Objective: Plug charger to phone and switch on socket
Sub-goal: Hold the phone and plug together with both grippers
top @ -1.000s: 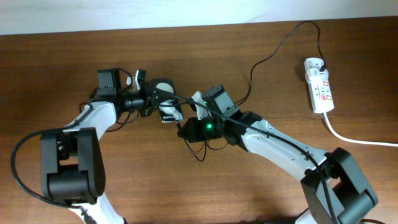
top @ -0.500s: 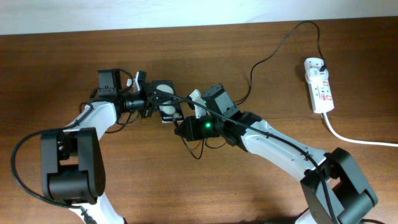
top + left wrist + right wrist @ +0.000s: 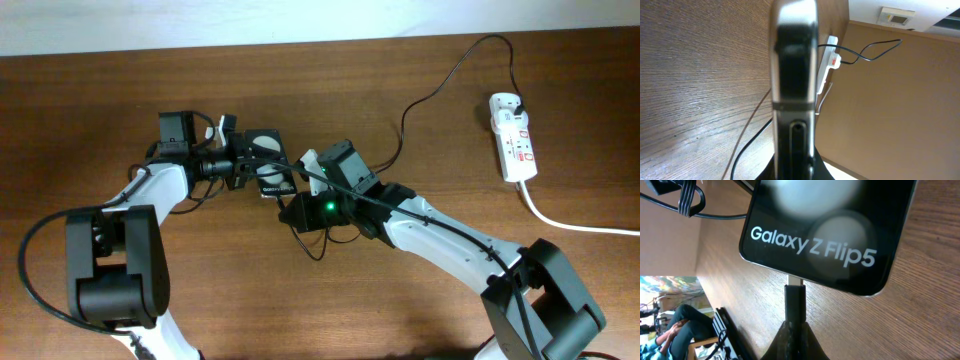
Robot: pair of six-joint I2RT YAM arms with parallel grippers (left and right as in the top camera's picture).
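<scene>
— Right gripper (image 3: 795, 330), what's it got?
— Fingers pinched tight on the plug tip of the charger (image 3: 795, 300). That tip meets the bottom edge of the Galaxy Z Flip5 phone (image 3: 830, 230), with a sliver of metal showing at the port.
— And the left gripper (image 3: 255, 167)?
— Clamped on the phone from its left side, mid-table.
— Where's the socket (image 3: 515, 140)?
— Far right on the wooden table (image 3: 100, 100), well apart from both arms, black cable running up to it. Its switch position I cannot tell.
</scene>
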